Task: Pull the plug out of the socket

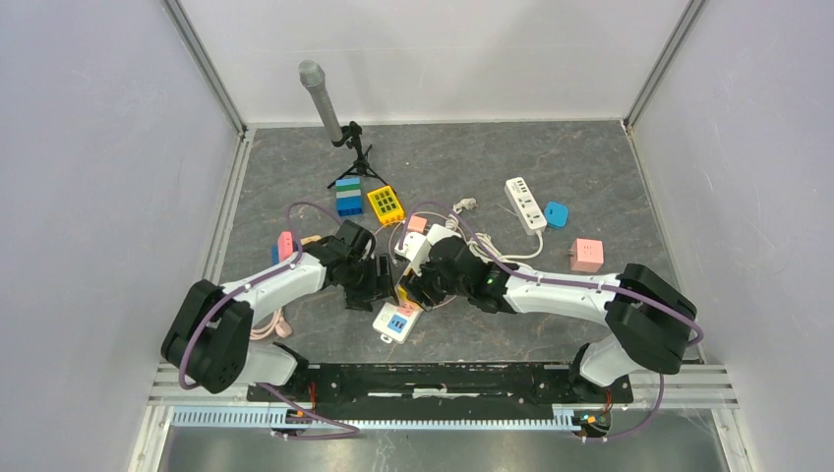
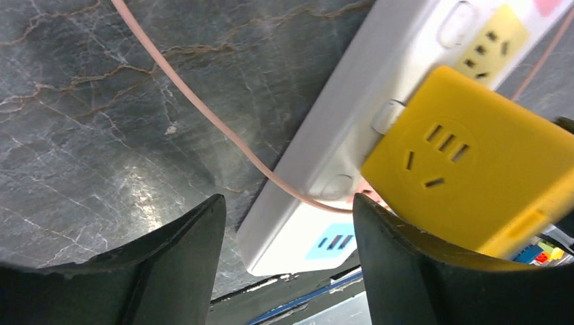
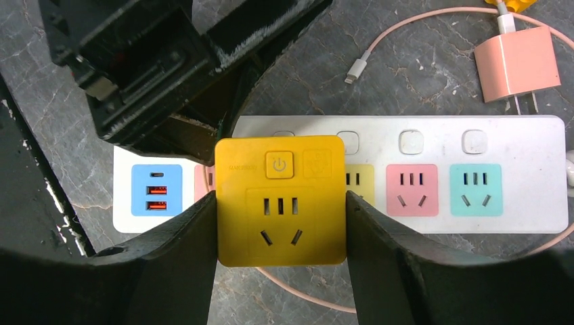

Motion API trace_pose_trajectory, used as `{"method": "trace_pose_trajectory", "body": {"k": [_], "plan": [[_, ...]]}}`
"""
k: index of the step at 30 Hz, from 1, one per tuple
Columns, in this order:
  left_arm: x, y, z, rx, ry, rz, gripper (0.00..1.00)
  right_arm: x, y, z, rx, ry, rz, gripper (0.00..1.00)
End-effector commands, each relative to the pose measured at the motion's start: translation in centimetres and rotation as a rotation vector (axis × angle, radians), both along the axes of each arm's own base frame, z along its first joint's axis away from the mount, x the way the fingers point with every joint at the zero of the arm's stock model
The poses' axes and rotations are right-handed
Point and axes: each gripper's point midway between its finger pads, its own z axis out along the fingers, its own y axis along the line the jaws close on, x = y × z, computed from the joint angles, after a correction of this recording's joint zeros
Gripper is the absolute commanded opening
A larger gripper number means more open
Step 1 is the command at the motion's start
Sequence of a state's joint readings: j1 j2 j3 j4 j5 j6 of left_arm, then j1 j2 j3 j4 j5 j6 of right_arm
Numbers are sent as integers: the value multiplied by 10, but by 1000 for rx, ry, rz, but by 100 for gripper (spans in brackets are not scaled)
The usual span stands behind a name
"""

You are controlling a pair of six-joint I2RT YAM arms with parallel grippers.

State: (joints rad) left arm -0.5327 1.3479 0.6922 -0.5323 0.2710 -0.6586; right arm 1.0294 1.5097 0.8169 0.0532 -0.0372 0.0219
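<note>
While I watched the R wrist cam, the right gripper (image 3: 279,223) was clamped on the yellow plug (image 3: 280,183), both fingers flat against its sides. Plug sat over the white power strip (image 3: 433,145), near its blue USB end; couldn't tell if the pins were in the socket. Left gripper (image 2: 288,206) hung at that same end, jaws apart, gripping nothing. Pink cable (image 2: 203,112) crossed the tabletop to the strip's edge. Pink charger (image 3: 518,64) lay just beyond the strip.

top: high at near edge, looks down over whole counter (image 1: 610,167) | wrists: close, both face yellow plug (image 3: 280,200) on white strip (image 3: 514,145), centre of top view
</note>
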Motion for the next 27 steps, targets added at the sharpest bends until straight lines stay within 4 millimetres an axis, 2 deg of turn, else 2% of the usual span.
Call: {"method": "trace_pose_trajectory", "body": {"k": [1, 7, 12, 14, 15, 21, 22, 27], "plan": [[2, 5, -14, 39, -2, 5, 73, 1, 14, 4, 47, -2, -2, 62], [-7, 24, -27, 139, 36, 41, 66, 4, 14, 0, 28, -15, -19, 71], [-11, 27, -31, 156, 57, 39, 62, 4, 19, -4, 18, -15, -9, 69], [-13, 28, -33, 160, 65, 40, 61, 3, 20, -4, 13, -19, -1, 62], [-14, 29, -33, 161, 68, 38, 59, 2, 21, -4, 15, -22, 2, 56], [-16, 31, -37, 176, 82, 40, 56, 3, 24, 8, 47, -30, -2, 3], [-16, 32, -37, 179, 83, 41, 56, 3, 25, 10, 57, -31, -5, 0], [-17, 35, -40, 199, 87, 48, 54, -2, 32, 34, 166, -24, 2, 0]]}}
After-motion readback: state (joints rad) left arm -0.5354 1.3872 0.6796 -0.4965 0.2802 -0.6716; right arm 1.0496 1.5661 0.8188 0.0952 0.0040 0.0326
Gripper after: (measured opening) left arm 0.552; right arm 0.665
